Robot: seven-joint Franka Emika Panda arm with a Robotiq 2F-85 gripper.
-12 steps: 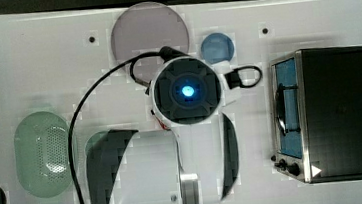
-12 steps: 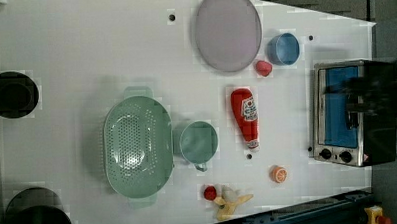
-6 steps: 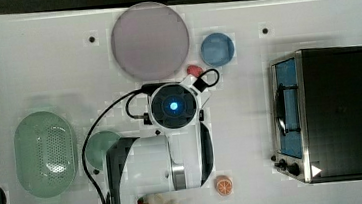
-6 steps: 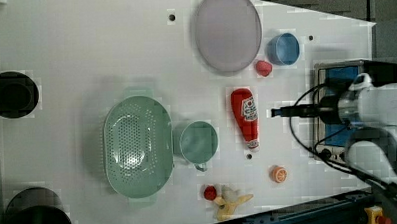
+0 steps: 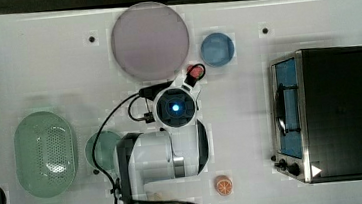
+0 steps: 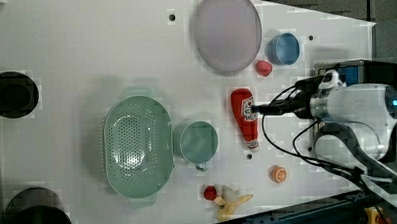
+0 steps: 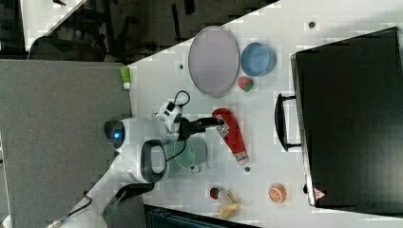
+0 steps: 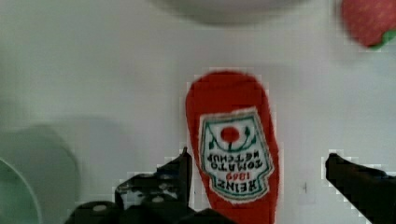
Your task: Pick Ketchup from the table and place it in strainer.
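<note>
The ketchup (image 6: 245, 118) is a red squeeze bottle lying flat on the white table, between the green cup (image 6: 197, 142) and the oven. My gripper (image 6: 256, 109) hangs over its labelled middle. In the wrist view the gripper (image 8: 257, 156) is open, one dark finger (image 8: 180, 170) on each side of the ketchup (image 8: 231, 140); I cannot tell whether they touch it. The right view shows the gripper (image 7: 219, 124) over the ketchup (image 7: 233, 133). The pale green strainer (image 6: 137, 146) sits beyond the cup and holds nothing; it sits at the top view's left (image 5: 46, 154).
A greyish-pink plate (image 6: 226, 31), a blue bowl (image 6: 283, 49) and a strawberry (image 6: 263, 67) lie near the bottle's wide end. An orange slice (image 6: 278, 173), a banana (image 6: 232, 201) and another strawberry (image 6: 210, 192) sit near the table's edge. A toaster oven (image 5: 330, 112) stands at the top view's right.
The arm has come down and now sits over the ketchup, smaller in the top view. The gripper stays open. Nothing on the table has moved.
</note>
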